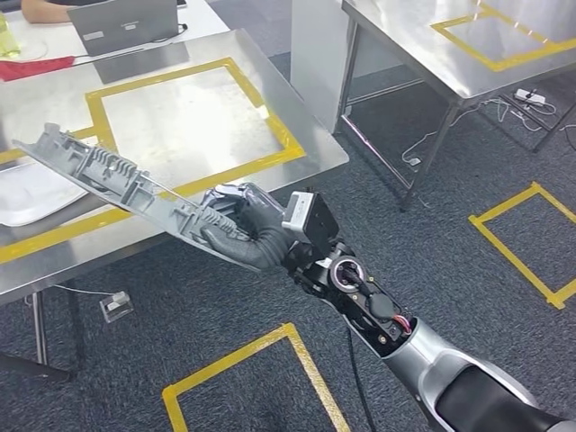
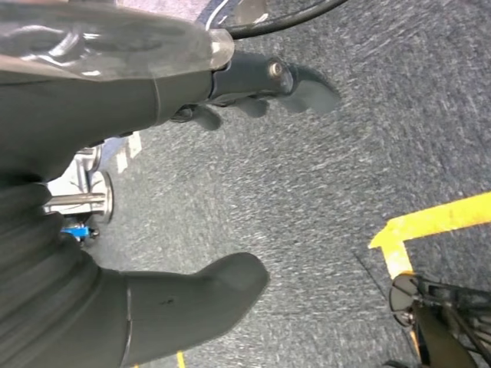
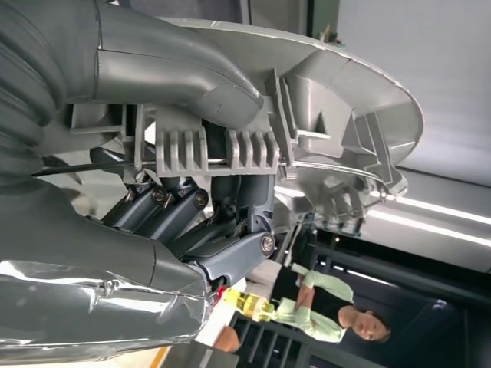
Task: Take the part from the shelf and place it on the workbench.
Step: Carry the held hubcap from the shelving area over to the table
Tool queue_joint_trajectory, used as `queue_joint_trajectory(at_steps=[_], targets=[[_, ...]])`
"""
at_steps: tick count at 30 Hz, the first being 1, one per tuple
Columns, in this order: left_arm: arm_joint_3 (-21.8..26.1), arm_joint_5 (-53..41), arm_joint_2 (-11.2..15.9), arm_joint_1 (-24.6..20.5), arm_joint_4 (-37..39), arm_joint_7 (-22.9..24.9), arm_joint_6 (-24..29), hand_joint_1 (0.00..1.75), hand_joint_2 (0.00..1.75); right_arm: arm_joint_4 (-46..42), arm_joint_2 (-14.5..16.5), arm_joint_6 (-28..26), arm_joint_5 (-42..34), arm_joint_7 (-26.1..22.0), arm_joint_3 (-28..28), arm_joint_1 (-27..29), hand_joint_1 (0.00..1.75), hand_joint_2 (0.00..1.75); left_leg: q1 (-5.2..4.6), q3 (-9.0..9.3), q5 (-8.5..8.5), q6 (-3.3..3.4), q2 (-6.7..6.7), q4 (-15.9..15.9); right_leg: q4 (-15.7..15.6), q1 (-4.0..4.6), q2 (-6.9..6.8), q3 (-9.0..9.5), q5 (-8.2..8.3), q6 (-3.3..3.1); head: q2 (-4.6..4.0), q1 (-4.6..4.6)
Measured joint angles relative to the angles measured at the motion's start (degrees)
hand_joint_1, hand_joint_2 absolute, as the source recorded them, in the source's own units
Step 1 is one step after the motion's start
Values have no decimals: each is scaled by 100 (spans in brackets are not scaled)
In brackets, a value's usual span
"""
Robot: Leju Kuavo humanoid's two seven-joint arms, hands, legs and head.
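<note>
The part [image 1: 102, 171] is a long grey ribbed plastic moulding. My right hand [image 1: 247, 229] grips its near end, thumb over the top and fingers underneath. The part reaches out to the left, its far end above the steel workbench [image 1: 197, 117], over the corner of the yellow tape frame. Whether it touches the bench I cannot tell. In the right wrist view the part [image 3: 347, 100] lies across my right hand [image 3: 168, 73], with the dark fingers [image 3: 185, 203] curled beneath it. My left hand [image 2: 87, 115] hangs over the carpet, thumb and fingers apart, holding nothing.
A white flat object [image 1: 27, 193] lies on the bench's left side, and a laptop [image 1: 122, 22] stands at its back. A second steel table [image 1: 421, 36] stands at the right. Yellow tape squares [image 1: 272, 346] mark the carpet. A person [image 3: 312, 307] stands beyond the bench.
</note>
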Motion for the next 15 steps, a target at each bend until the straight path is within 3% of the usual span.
queue_joint_trajectory(at_steps=[1,3,4,5,6,8,10,12,15], targets=[[0,1,-2,0,0,-5,2,0,175,9,0,-2,1,-4,0,-18,175,175,8,18,-11,28,0,-6,290,-8,0,-135,-145,25,0,31],[0,5,-1,0,0,-10,8,0,175,43,0,-4,15,-17,1,-46,175,175,-1,43,-41,67,-6,-3,1135,-16,0,-577,-478,55,0,98],[0,7,1,0,0,-10,12,0,175,68,0,-4,23,-23,2,-51,175,175,-8,61,-58,77,-12,-2,1481,-18,0,-784,-564,60,0,120],[1,9,3,0,0,-9,13,0,175,92,0,-3,33,-30,4,-52,175,175,-16,88,-78,81,-22,-2,1623,-19,0,-898,-535,54,0,138],[1,11,4,1,0,-7,14,0,175,114,0,-2,50,-37,5,-53,175,175,-23,124,-101,80,-36,-2,1527,-17,0,-895,-385,38,0,156],[2,16,0,1,0,-2,16,0,175,157,0,6,100,-55,9,-69,175,175,-34,218,-157,64,-63,-7,773,1,6,-617,130,-33,0,195],[2,25,-11,-6,-1,7,26,0,175,204,7,26,147,-89,19,-98,175,175,-52,265,-198,29,-79,-9,77,42,13,-328,430,-104,0,208],[2,33,-19,-15,-1,15,44,0,175,255,28,52,199,-140,43,-117,175,175,-57,266,-207,-19,-85,-31,-125,74,19,-242,417,-135,0,202],[2,38,-16,-22,-1,18,79,0,175,334,86,67,262,-202,83,-126,175,175,-67,253,-290,-103,-66,56,-252,25,14,-146,421,-193,0,167]])
